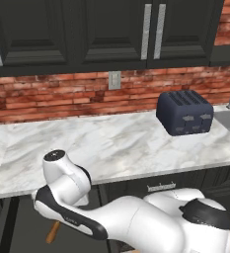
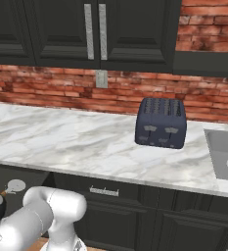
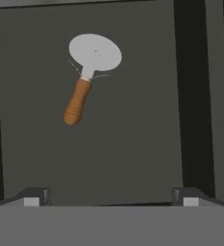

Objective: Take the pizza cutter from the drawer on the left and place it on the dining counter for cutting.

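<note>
The end effector (image 3: 111,196) is spread wide and empty, pointing down into the open drawer (image 3: 132,144). Both fingertips (image 3: 34,196) are visible at the lower edge of the hand view, with nothing between them.

The pizza cutter (image 3: 87,77) lies flat on the dark drawer floor, ahead of the end effector and offset toward its left fingertip, well apart from both tips. The wheel blade points away from the end effector; the wooden handle (image 3: 77,103) angles back toward it.

Judged risks for the approach:
- Lateral offset. A straight descent would probably miss the handle; the cause is the cutter lying off the centreline.
- Angle mismatch. The handle lies oblique to the finger line, so closing may push it aside instead of clamping it.
- Blade contact. A grip on the thin wheel is likely to slip.
- Drawer walls. The spread fingers could strike a side wall during repositioning.

The marble countertop (image 1: 111,143) above carries a toaster (image 1: 185,112).
</note>
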